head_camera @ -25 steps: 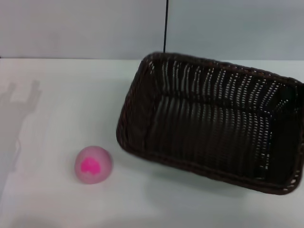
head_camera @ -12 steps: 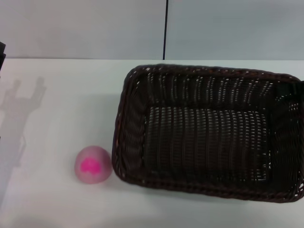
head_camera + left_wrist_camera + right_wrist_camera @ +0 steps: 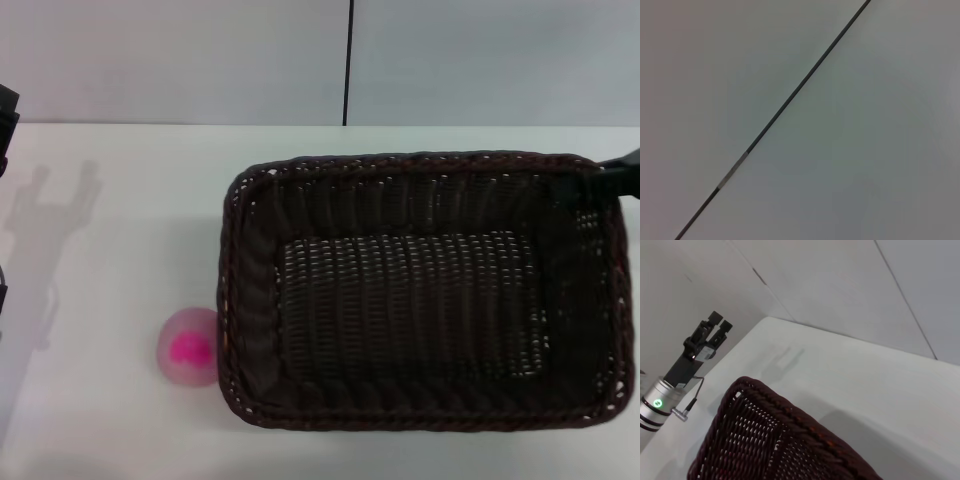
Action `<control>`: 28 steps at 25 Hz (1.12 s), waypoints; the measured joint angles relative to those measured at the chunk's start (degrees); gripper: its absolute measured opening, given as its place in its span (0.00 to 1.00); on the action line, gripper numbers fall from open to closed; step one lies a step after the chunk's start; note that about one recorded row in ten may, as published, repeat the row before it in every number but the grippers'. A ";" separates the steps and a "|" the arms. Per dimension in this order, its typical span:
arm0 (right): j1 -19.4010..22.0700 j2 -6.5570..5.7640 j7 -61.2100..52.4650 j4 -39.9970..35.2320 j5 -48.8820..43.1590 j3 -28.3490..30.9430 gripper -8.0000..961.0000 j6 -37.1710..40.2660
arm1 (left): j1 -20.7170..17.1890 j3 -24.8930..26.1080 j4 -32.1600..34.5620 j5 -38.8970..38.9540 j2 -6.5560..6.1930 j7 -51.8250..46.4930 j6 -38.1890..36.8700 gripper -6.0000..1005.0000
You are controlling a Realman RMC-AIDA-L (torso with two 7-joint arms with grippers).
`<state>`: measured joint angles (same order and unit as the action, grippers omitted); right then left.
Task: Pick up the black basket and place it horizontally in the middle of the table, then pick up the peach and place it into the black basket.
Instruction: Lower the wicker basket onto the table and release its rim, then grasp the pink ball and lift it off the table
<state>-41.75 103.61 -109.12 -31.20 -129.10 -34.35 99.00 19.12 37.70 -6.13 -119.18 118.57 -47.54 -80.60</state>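
The black basket (image 3: 400, 300) is held tilted and lengthwise over the white table (image 3: 120, 250), open side up and empty. Its rim also shows in the right wrist view (image 3: 770, 440). My right gripper (image 3: 605, 180) is at the basket's far right corner, shut on the rim there. The peach (image 3: 188, 348) sits on the table against the basket's near left corner, magenta blotch up, partly hidden by the rim. My left gripper (image 3: 720, 321) hangs raised off the table's left side, open and empty, far from both things.
A grey wall with a dark vertical seam (image 3: 349, 60) stands behind the table. The left arm's shadow (image 3: 50, 220) falls on the bare left part of the table. The left wrist view shows only wall and seam (image 3: 790, 100).
The basket has swung from skewed to lengthwise, still tilted, and shifted left toward me until its rim meets the peach. The peach has not moved.
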 joint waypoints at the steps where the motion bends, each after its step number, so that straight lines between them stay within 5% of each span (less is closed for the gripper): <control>1: -0.37 0.29 0.86 0.59 0.00 -0.01 0.23 -0.77 | 0.02 0.00 -0.12 0.00 0.00 0.00 0.10 0.78; 8: -2.02 2.69 5.66 1.93 -0.17 -0.80 0.23 -5.01 | -0.18 -0.03 -0.61 0.00 0.07 0.00 0.69 0.78; 18: -2.53 3.22 9.16 1.85 -0.14 -0.55 0.22 -8.06 | -0.44 -0.75 -0.81 0.00 0.08 -0.28 0.86 0.78; 28: 0.60 3.70 19.75 -1.83 16.02 0.76 0.45 -17.08 | -0.61 -3.41 -1.39 0.00 -0.06 -0.88 0.88 0.78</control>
<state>-41.14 107.31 -89.37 -33.03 -113.07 -33.58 81.91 18.51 34.30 -7.52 -119.18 118.51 -48.42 -79.72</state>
